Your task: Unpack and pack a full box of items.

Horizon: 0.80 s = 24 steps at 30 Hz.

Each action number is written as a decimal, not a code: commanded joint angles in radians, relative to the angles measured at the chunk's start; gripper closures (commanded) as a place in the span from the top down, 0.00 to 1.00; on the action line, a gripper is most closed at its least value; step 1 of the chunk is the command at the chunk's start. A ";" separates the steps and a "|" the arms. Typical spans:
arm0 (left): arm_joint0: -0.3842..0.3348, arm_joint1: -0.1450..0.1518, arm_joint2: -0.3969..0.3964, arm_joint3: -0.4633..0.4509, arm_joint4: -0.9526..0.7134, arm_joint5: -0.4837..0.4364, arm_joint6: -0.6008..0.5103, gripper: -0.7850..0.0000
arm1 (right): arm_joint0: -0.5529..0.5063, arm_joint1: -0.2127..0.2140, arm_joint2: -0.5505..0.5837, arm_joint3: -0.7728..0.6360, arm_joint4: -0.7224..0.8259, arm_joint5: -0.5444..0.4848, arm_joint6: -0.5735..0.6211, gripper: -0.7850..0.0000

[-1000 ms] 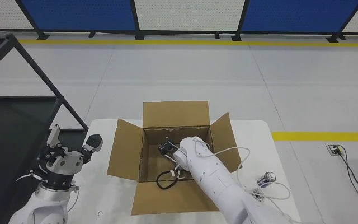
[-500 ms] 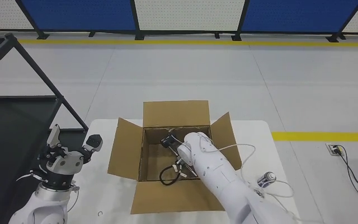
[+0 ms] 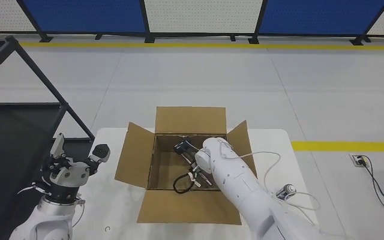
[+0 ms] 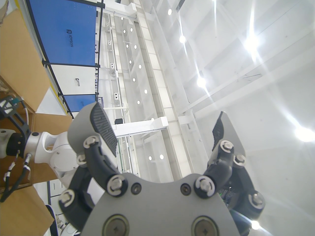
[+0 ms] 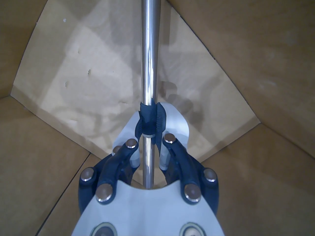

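An open cardboard box [image 3: 137, 161] stands in the middle of the white table [image 3: 108, 210]. My right arm [image 3: 231, 180] goes down into it. In the right wrist view my right gripper [image 5: 150, 121] is shut on a shiny metal rod [image 5: 149, 50] that runs straight out past the fingertips, above the bare brown box floor [image 5: 98, 74] near a corner. My left gripper [image 3: 79, 151] is at the table's left edge, apart from the box; it points up, open, with nothing between its pads [image 4: 103, 124].
A small can [image 3: 285, 192] lies on the table to the right of the box. A black cable loop [image 3: 182, 183] hangs from the right arm inside the box. A dark frame [image 3: 36, 78] stands to the left of the table.
The right arm's wrist has shifted to the right inside the box, and the box has shifted a little with it. The left arm has kept still.
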<state>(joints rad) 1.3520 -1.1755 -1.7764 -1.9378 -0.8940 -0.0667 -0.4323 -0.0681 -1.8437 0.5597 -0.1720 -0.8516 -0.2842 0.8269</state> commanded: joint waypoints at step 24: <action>0.000 0.000 0.000 0.000 0.000 0.000 0.000 1.00 | -0.007 0.079 0.024 -0.054 -0.062 -0.105 -0.013 0.00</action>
<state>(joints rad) 1.3520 -1.1755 -1.7764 -1.9378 -0.8940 -0.0667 -0.4323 -0.0683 -1.7638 0.5869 -0.2203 -0.9044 -0.4165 0.7899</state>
